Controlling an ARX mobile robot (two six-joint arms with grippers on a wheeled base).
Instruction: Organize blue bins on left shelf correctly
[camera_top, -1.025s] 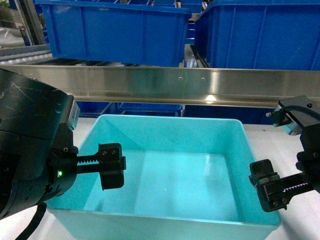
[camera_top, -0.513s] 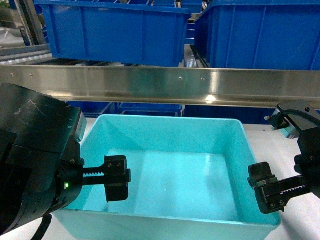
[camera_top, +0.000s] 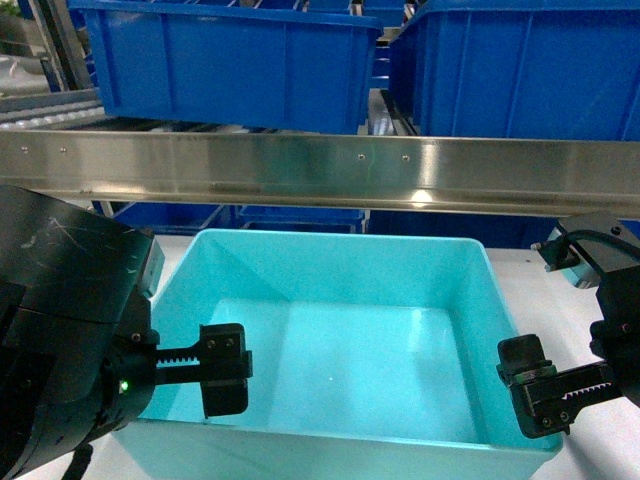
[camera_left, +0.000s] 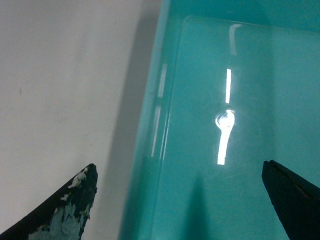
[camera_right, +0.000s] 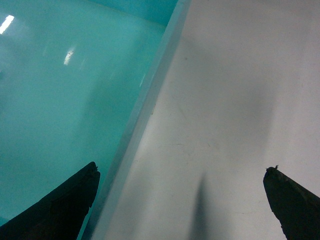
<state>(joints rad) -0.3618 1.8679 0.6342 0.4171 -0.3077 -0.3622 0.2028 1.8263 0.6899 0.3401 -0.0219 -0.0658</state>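
Observation:
The light turquoise bin (camera_top: 340, 340) stands empty on the white table, just in front of the shelf's steel beam (camera_top: 320, 170). My left gripper (camera_top: 185, 368) is open and straddles the bin's left wall. In the left wrist view that gripper (camera_left: 178, 167) has one finger over the table and the other inside the bin (camera_left: 240, 75). Over the bin's right wall my right gripper (camera_top: 575, 385) is open too. The right wrist view shows it (camera_right: 181, 170) with one finger over the bin (camera_right: 60, 90) and one over the table. Neither gripper holds anything.
Two royal-blue ribbed bins (camera_top: 230, 60) (camera_top: 520, 60) sit on the shelf tier above the beam. More blue bins (camera_top: 300, 215) show beneath it. White table (camera_top: 520, 265) (camera_left: 60, 75) (camera_right: 235, 100) lies on both sides of the turquoise bin.
Both grippers have sunk lower beside the bin's side walls, the left one further than the right. The bin has not moved.

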